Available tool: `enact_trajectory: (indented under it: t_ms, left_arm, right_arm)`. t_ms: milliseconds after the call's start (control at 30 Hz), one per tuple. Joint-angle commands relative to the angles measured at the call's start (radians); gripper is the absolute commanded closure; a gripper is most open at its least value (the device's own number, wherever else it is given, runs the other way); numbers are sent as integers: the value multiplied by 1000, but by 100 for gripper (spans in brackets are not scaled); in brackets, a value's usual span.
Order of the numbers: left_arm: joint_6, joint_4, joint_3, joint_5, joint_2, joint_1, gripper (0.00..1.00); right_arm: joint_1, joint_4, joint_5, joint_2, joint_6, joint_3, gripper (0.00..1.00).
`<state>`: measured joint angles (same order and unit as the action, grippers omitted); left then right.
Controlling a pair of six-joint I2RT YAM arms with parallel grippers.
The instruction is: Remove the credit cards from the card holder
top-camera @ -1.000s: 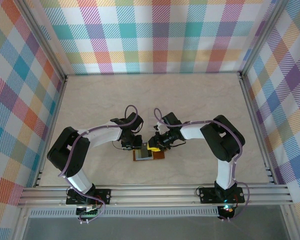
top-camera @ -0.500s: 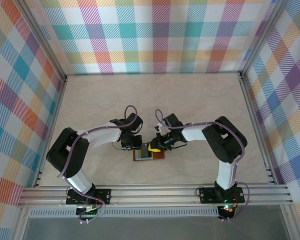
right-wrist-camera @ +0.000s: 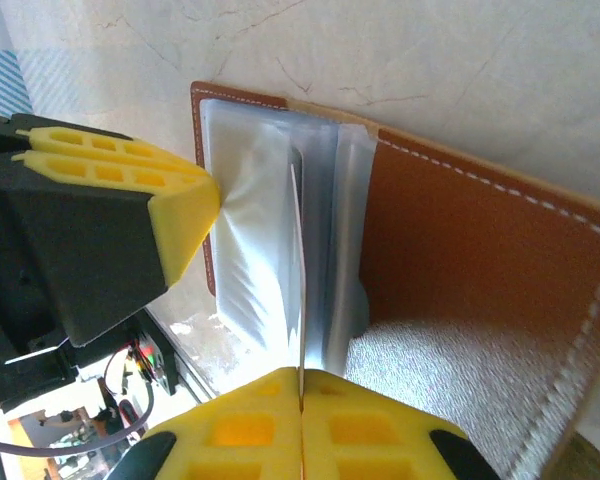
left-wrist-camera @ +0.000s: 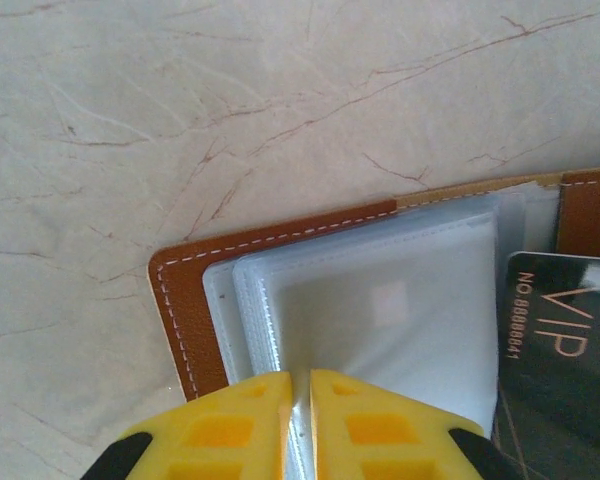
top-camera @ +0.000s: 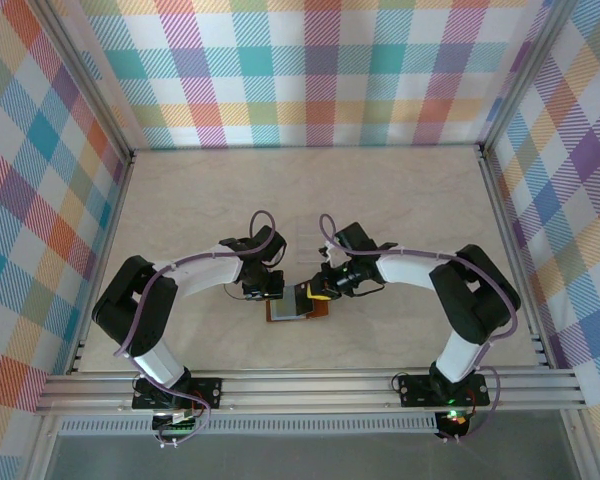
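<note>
left fingers (left-wrist-camera: 270,405): clenched on the edge of the clear sleeves (left-wrist-camera: 380,310), pinning them.
right fingers (right-wrist-camera: 255,420): clenched on one edge of a credit card (right-wrist-camera: 298,270); the card stands edge-on, rising out of the sleeves.
card face: dark with VIP print, from the left wrist view; looks partly out.
card holder (top-camera: 321,312): open and flat on the desk (top-camera: 310,190), close to the near edge, about midway between the left and right edges.
step (judged): sliding this card free of its sleeve.
do it well: pull straight along the sleeve opening, slowly and without twisting; the left pinch must hold firm.
risk: holder lifts or drags; card binds.
</note>
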<state>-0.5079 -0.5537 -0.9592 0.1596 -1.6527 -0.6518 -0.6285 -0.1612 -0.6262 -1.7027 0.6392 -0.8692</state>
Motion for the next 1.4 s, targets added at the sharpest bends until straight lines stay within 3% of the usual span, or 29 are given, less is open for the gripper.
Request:
enact_trajectory:
  t_ms: [0, 367, 500, 767, 867, 1100, 1367]
  left_arm:
    - [9, -55, -18, -34, 28, -14, 84]
    - [8, -104, -54, -100, 111, -3, 81]
    - [1, -86, -3, -84, 155, 34, 81]
    - [2, -4, 97, -17, 189, 88, 80]
    - [1, 19, 117, 4, 189, 93, 80]
    - [23, 61, 149, -12, 137, 93, 83]
    - [35, 92, 164, 0, 102, 93, 84]
  right_arm:
    - [6, -101, 39, 36, -57, -11, 92]
    - [6, -302, 134, 108, -187, -120, 95]
    - [6, -469, 265, 112, -286, -217, 95]
    - [6, -607, 338, 106, -508, -392, 95]
    - [6, -659, 389, 87, -647, -452, 95]
    - [6, -690, 499, 39, -1135, -556, 100]
    - [7, -702, 576, -52, -1431, -696, 100]
